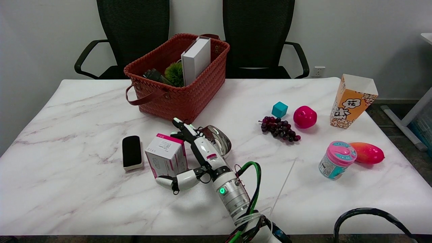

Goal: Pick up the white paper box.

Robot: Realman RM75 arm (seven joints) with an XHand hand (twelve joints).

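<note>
The white paper box [166,154], the small one with pink edges, sits on the tabletop [84,189] a little left of the middle, and it looks tipped a bit, with its near bottom corner by the thumb. The right hand [194,158] is right up against the box's right side. Its long fingers [184,130] reach up along the far right edge of the box, and the thumb [168,182] curls under the near corner. So the box lies to the left of the palm, between the thumb and the other fingers. The fingers are spread wide around the box, but I cannot tell if they are squeezing it yet or only touching it. The box's long side runs from near left to far right, roughly across the way the fingers point. To lift it, I think the hand must close in from both ends and hold tight, or the box may slip out to the left. A black eraser [131,152] lies just left of the box, and a shiny metal bowl [219,140] is just behind the hand.
</note>
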